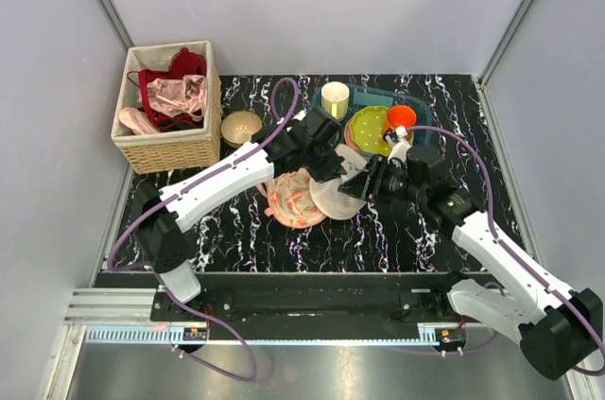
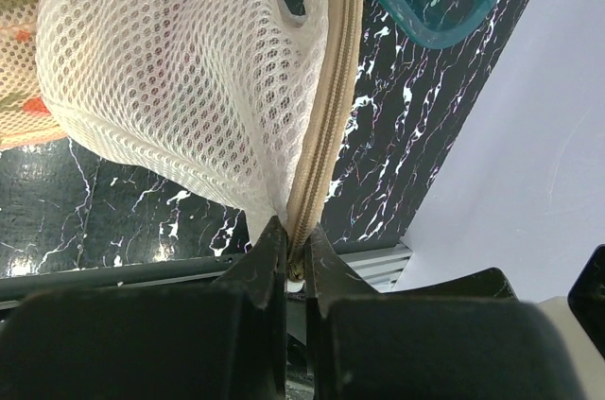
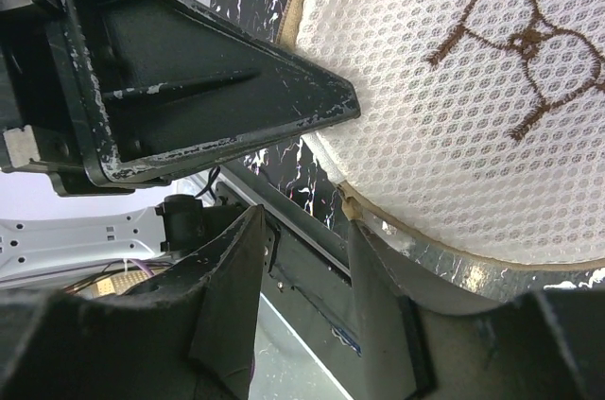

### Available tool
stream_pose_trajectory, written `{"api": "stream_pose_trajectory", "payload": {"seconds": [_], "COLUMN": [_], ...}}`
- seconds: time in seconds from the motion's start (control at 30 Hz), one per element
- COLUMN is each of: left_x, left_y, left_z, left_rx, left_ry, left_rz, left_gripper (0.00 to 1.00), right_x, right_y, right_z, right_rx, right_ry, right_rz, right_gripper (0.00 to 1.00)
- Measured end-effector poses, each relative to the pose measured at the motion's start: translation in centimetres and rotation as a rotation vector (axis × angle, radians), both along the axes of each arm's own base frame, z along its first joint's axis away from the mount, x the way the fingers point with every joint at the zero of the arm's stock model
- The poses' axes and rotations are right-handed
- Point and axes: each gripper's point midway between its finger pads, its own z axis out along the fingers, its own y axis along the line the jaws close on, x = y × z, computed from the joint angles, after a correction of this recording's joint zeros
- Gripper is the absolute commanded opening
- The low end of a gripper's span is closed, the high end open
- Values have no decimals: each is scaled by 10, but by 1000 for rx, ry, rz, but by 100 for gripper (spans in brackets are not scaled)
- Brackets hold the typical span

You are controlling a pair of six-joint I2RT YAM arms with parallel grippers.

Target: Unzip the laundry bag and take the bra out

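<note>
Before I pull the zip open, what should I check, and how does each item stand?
1. Left gripper anchoring the laundry bag: ok, jaws shut on its zip seam.
2. Right gripper gripping the bag: not ok, jaws open, holding nothing.
3. Zip pull located: cannot tell, not clearly visible in any view.
4. Zip opened: not ok, the visible stretch is closed.
5. Bra inside: cannot tell, the mesh hides the contents.

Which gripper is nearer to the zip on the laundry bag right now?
Left. The left gripper is shut on the zip at the rim of the laundry bag. The right gripper is open just beside the bag's rim, gripping nothing.
</note>
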Motion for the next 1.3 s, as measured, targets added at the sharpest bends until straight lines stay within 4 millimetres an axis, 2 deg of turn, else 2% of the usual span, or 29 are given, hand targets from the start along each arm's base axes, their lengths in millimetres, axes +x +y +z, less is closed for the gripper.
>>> {"api": "stream_pose_trajectory", "payload": {"seconds": [0.33, 0.6, 0.7, 0.8, 0.83, 0.9, 0.93, 0.97, 1.13, 1.3], "left_x": [0, -1, -1, -2, -2, -2, -2, -3, -3, 1], "left_y": [-1, -1, -3, -4, -4, -4, -4, -4, -4, 2], "left_z": [0, 1, 1, 1, 1, 0, -1, -1, -1, -1], "left_rx": [-5, -9, -11, -16, -16, -17, -15, -14, -17, -9], "left_ry": [5, 7, 6, 3, 3, 5, 7, 8, 8, 5], "left_rz": [9, 11, 8, 6, 6, 8, 8, 9, 8, -5], "left_gripper": [0, 0, 0, 0, 0, 0, 0, 0, 0, 0], "right_x": [3, 4, 5, 7, 8, 9, 10, 10, 11, 2], "right_y": [-4, -5, -5, -6, -7, -8, -8, -9, -12, -25], "right_z": [-9, -13, -14, -16, -16, -17, -18, -19, -21, -24], "right_rx": [-37, -67, -73, -81, -83, -89, -91, -93, -98, -113], "right_ry": [-15, -37, -39, -43, -45, -47, -46, -43, -41, -56], "right_rz": [-14, -24, -26, -37, -41, -51, -55, -61, -86, -125], "right_gripper": [52, 48, 43, 34, 24, 15, 3, 0, 0, 0]}}
